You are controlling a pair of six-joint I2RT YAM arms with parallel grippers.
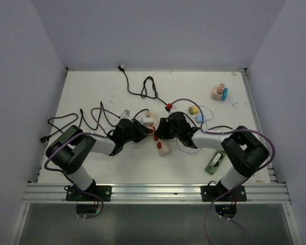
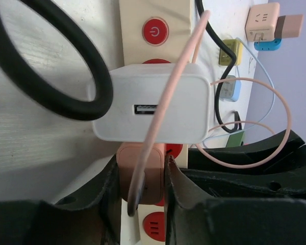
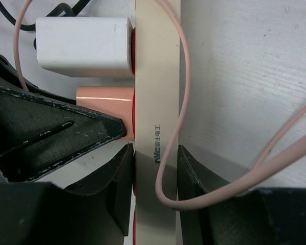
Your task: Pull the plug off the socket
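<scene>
The left gripper [image 2: 141, 164] stands narrowed on the salmon-pink rectangular plastic plug [image 2: 153, 176], one black finger pressed flat against each of its side faces, so the plug is clamped between them. That plug sits seated in the long cream plastic power strip [image 3: 154, 76], which is tipped up on its side about midway between the two arms. The right gripper [image 3: 154, 153] is closed across the strip's narrow body just below the plug, its fingers [image 3: 120, 189] touching the strip's socket face and its back and pinning it. Right beside the pink plug, in the neighbouring outlet, sits a white boxy plastic charger block [image 2: 186, 109] with a USB port on its outer face; it touches the pink plug's top edge in the left wrist view. A thin pale-pink cable [image 2: 275, 102] runs over the charger and the plug and loops off to the side. Further along the strip is a round red power button [image 2: 154, 31]. A thick black rubber cable [image 2: 99, 84] curves in a loop on the table against the charger's far side. Beyond the strip's end lie a beige and blue adapter pair [image 2: 262, 23], well apart from the grippers.
</scene>
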